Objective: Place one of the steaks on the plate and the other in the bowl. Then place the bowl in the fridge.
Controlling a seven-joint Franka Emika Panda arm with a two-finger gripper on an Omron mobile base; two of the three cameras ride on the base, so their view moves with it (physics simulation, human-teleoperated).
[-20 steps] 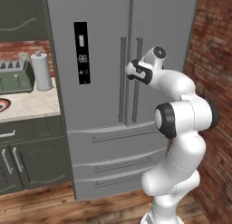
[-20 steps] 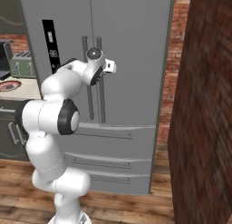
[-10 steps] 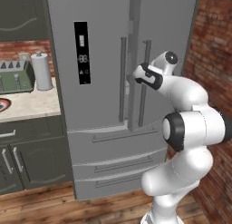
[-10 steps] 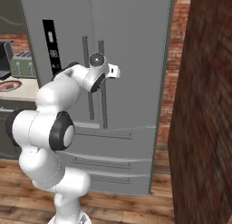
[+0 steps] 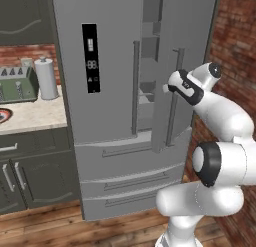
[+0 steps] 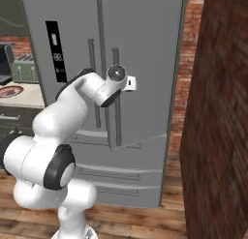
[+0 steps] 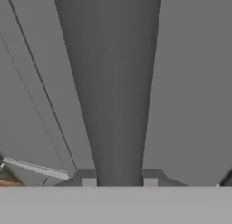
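Our two light grey fingers (image 7: 89,178) sit closed on either side of the long vertical grey steel handle (image 7: 111,91), gripping it near its upper part. That handle (image 5: 174,96) belongs to the right door (image 5: 192,66) of the tall grey steel French-door fridge (image 5: 105,91), and the door stands ajar (shelves show in the gap). A red brick wall (image 6: 220,136) stands close on the right, leaving us little swing room. Left of the fridge runs a pale counter (image 5: 30,122).

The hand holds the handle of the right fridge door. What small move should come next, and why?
Probably keep pulling the right door handle outward: the hand is shut on it and the fridge door is only partly ajar, too narrow for a bowl.
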